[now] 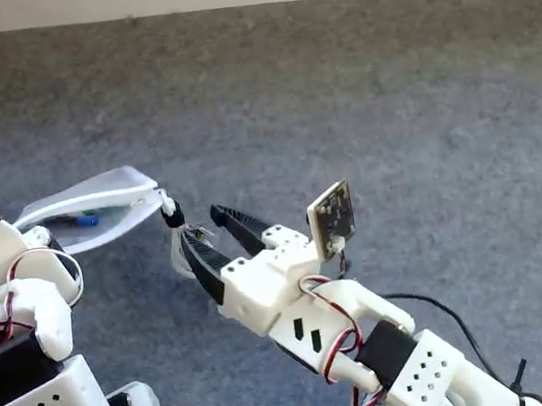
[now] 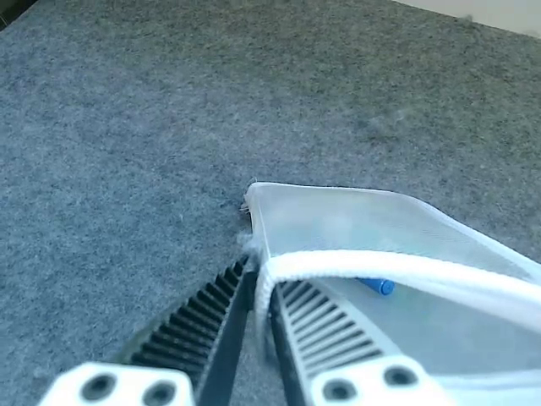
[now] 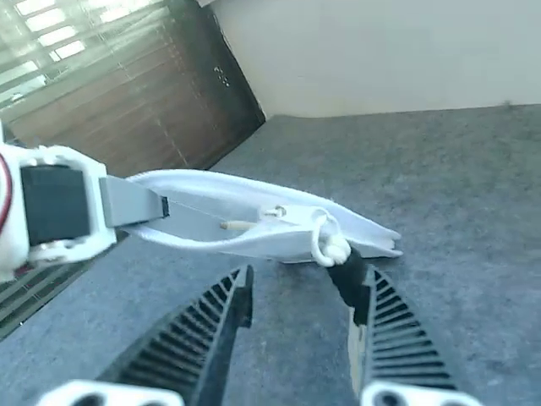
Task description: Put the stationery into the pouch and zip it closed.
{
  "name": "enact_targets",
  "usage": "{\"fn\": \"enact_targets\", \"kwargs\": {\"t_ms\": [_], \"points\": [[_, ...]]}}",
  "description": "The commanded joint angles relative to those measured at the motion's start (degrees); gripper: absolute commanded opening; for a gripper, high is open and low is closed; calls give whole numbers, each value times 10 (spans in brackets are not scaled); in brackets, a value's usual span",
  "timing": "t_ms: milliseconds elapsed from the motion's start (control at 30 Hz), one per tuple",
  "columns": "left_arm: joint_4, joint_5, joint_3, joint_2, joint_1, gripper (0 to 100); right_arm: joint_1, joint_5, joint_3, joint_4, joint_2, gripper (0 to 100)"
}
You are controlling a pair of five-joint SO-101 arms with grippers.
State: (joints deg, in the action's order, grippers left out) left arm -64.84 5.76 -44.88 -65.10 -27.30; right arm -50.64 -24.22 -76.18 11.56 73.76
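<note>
Left pincer (image 2: pixel 256 292) held the pouch (image 2: pixel 355 222) by its rim, blue item (image 2: pixel 376 286) inside; right pincer (image 3: pixel 304 286) stood wide over the worktop (image 3: pixel 473 169), zipper pull (image 3: pixel 345 276) beside one jaw.

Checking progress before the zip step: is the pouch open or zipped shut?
Open: the rim of the pouch gapes in a loop, with a blue item showing inside.

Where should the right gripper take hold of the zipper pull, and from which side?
Pinch the black tab hanging from the white cord knot. It dangles free off the pouch end, close by one finger of the open right gripper, so come from that arm's own side.
</note>
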Motion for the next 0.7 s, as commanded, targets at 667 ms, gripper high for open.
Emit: {"fn": "enact_targets", "kwargs": {"t_ms": [667], "points": [[15,-4,4,4,10,11,23,146,15,-111,-250,187]]}}
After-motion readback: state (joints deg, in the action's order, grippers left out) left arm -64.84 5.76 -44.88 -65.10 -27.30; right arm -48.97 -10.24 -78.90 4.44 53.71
